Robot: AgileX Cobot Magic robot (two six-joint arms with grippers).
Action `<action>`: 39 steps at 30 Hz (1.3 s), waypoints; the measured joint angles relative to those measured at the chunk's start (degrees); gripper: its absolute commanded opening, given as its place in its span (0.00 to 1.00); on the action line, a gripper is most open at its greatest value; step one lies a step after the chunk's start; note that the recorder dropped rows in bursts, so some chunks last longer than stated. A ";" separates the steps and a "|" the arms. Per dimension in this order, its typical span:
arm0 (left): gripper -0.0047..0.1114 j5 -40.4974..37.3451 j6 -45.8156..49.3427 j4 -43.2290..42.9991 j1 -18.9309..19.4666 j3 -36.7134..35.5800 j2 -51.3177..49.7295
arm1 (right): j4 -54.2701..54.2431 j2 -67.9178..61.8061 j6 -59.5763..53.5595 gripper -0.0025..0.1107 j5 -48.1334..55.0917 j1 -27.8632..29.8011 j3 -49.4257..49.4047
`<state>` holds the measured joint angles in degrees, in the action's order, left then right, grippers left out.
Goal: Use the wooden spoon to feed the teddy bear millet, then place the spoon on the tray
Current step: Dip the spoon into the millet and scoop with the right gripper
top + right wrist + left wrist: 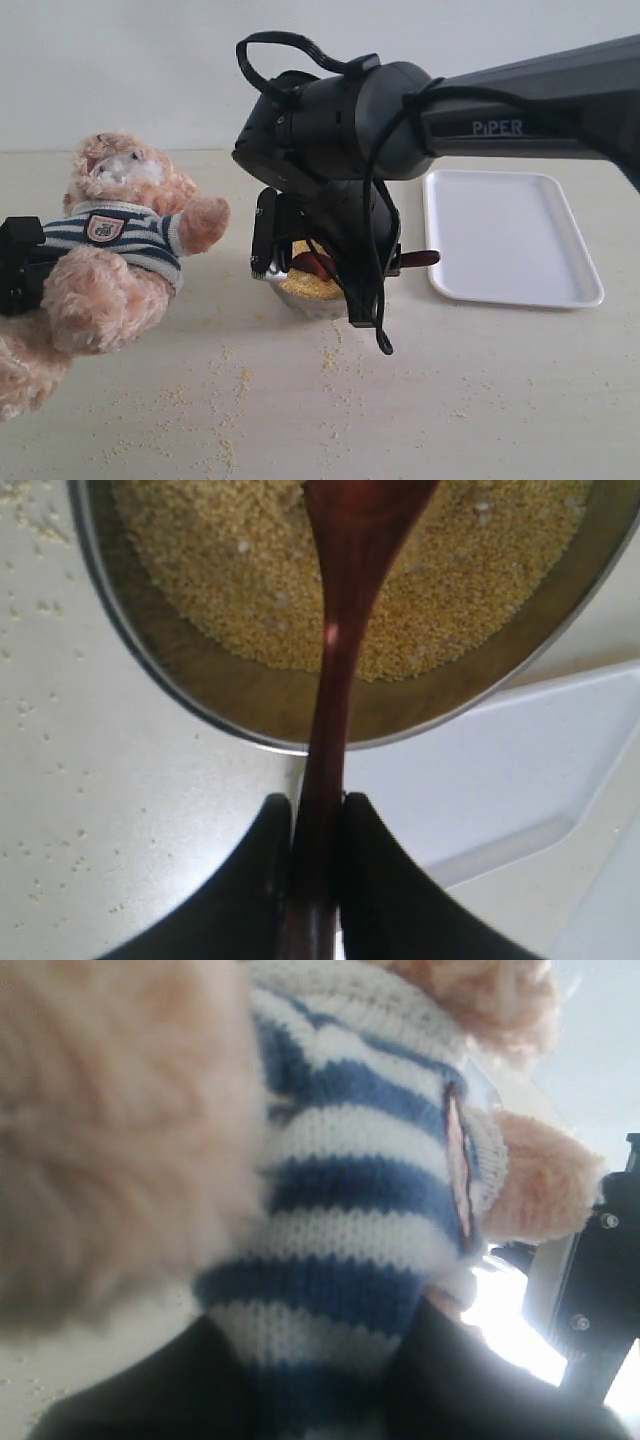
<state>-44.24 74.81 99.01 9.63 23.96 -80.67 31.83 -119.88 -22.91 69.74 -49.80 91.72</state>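
The teddy bear [120, 250] leans at the left, tilted back, in its striped shirt [340, 1190]. My left gripper [30, 262] is shut on the bear's body, with the dark fingers [480, 1380] pressing into the shirt on both sides. My right gripper [318, 810] is shut on the handle of the wooden spoon [340, 630]. The spoon [318, 265] has its small bowl end down in the millet [230, 570], which fills the metal bowl [300, 300]. The white tray [510, 235] lies to the right of the bowl with nothing on it.
Loose millet grains [235, 380] are scattered over the table in front of the bowl and the bear. The right arm [520, 100] reaches in from the upper right above the tray. The tray's corner [480, 780] lies close to the bowl's rim [130, 650].
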 measured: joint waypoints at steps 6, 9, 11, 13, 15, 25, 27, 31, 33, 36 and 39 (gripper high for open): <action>0.08 0.00 0.00 0.00 0.00 0.00 0.00 | -1.62 1.96 0.23 0.02 0.00 0.00 0.00; 0.08 0.00 0.00 0.00 0.00 0.00 0.00 | -1.73 2.80 0.45 0.02 0.00 0.00 0.00; 0.08 0.00 0.00 0.00 0.00 0.00 0.00 | -2.04 3.11 0.55 0.02 0.00 0.00 0.00; 0.08 0.00 0.00 0.00 0.00 0.00 0.00 | -2.43 3.24 0.69 0.02 0.00 0.00 0.00; 0.08 0.00 0.00 0.00 0.00 0.00 0.00 | -2.97 3.24 0.96 0.02 0.00 0.00 0.00; 0.08 0.00 0.00 0.00 0.00 0.00 0.00 | -5.47 3.24 3.90 0.02 0.00 2.03 0.00; 0.08 0.00 0.00 0.00 0.00 0.00 0.00 | -6.38 3.24 4.02 0.02 0.00 3.03 0.00; 0.08 0.00 0.00 0.00 0.00 0.00 0.00 | -10.82 3.24 2.33 0.02 0.00 4.09 0.00; 0.08 0.00 0.00 0.00 0.00 0.00 0.00 | -13.89 3.24 0.15 0.02 0.00 4.09 0.00; 0.08 0.00 0.00 0.00 0.00 0.00 0.00 | -17.94 3.24 -2.07 0.02 0.00 4.09 0.00; 0.08 0.00 0.00 0.00 0.00 0.00 0.00 | -17.60 3.24 -1.39 0.02 0.00 4.09 0.00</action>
<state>-44.24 74.81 99.01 9.63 23.96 -80.67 14.23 -116.64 -24.29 69.74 -45.70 91.72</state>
